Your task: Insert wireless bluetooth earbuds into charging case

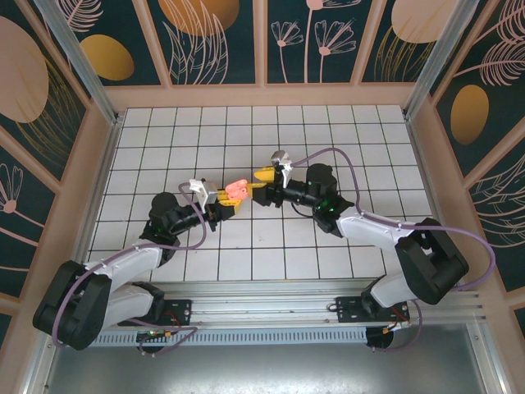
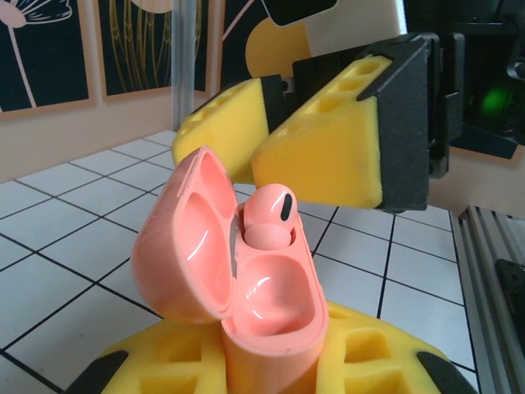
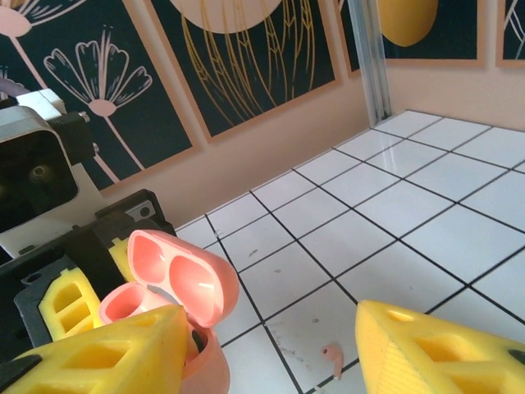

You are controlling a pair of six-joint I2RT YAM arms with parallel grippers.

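1. Desk [image 1: 328, 139]: white gridded surface. Both arms meet over its middle, raised off the tiles.

2. Left claw [image 1: 223, 197]: its yellow pads are pinching the lower body of the charging case [image 2: 271, 304] and hold it upright above the desk. The lid [image 2: 184, 238] is swung fully back on its hinge.

3. Right claw [image 2: 258, 135]: spread and empty, hovering just beside the open mouth of the case, apart from it.

4. Seated earbud [image 2: 272, 215]: one pink earbud stands in the far well, its head above the rim. The near well appears vacant.

5. Loose earbud [image 3: 332, 359]: a small pink piece, apparently the second earbud, lies on a tile below and between the right claw's pads.

Step in hand (judgement): settle the earbud standing in the far well with the right claw; the loose one stays on the desk for now.

- Keep the left claw's grip fixed and the case upright, mouth toward the right claw.
- Bring the right claw squarely to the earbud in the far well and close on its head, leaving the stem free.
- Align the stem with the far well before descending, clear of the lid.
- Release only once the earbud is seated in the well.
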